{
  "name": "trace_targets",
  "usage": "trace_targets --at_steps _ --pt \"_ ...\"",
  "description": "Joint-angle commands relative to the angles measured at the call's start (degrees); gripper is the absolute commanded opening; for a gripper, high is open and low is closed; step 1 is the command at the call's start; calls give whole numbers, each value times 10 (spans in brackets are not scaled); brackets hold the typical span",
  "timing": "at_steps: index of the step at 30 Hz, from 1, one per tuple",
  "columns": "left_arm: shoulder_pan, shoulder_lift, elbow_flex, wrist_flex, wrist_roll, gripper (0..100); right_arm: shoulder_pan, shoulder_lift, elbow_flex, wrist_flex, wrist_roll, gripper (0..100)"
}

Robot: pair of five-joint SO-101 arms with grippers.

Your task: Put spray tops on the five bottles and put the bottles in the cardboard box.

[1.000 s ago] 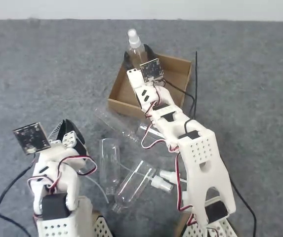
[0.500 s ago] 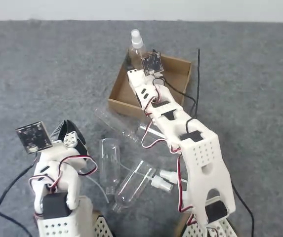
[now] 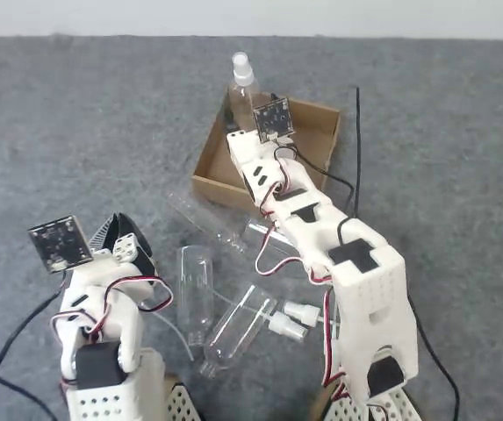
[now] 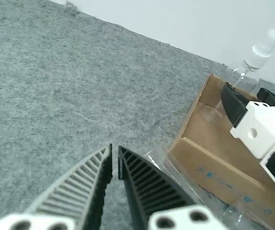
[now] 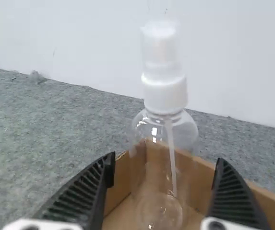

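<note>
Inside the cardboard box point(image 3: 209, 186) stands a clear bottle point(image 3: 242, 83) (white-topped).

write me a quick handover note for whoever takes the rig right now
Left gripper: shut, empty.
Right gripper: open, either side of the capped bottle, which stands upright in the cardboard box's far corner.
Done: one bottle topped and boxed.
To do: at least three bare bottles lie on the carpet between the arms, two loose spray tops nearby; top and box the rest.
</note>
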Motion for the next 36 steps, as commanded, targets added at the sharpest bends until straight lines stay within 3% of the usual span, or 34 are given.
trace_targets --at_steps 1,9,19,29,36 --pt "-3 -11 -6 -2 -6 13 -3 -90 27 -15 -4 247" --pt "-3 -11 -6 -2 -7 13 -3 -163 101 -4 -4 247" --pt "-4 -11 -7 -3 -7 13 -7 -278 112 240 -8 247" --pt "-4 -11 -7 -3 -7 13 -3 -420 181 385 -5 247" --pt "-4 -11 -6 -3 -7 13 -6 -541 218 547 -5 246"
